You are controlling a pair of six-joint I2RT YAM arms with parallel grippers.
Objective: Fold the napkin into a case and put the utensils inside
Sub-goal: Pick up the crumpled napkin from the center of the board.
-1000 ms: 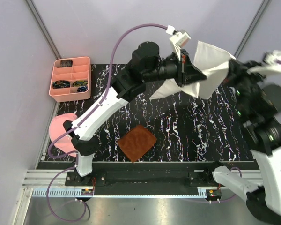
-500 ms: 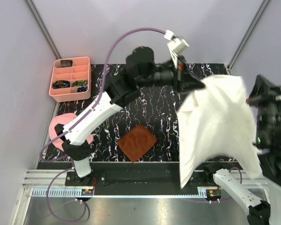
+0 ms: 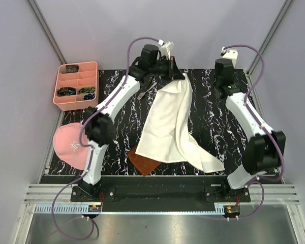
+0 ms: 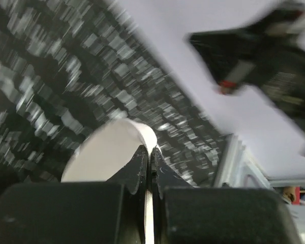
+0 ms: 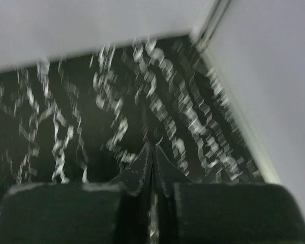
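My left gripper (image 4: 148, 150) is pinched tight on one corner of the napkin (image 3: 168, 122) at the far side of the table (image 3: 213, 117). The cloth is unfolded and trails from there toward me, with its near edge draped over part of the brown mat (image 3: 141, 164). My right gripper (image 5: 151, 147) has its fingers together on nothing, near the far right table corner, apart from the napkin.

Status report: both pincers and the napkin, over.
Left pincer shut on napkin corner. Right pincer shut, empty. Napkin loose, no case yet, draped over part of brown mat.
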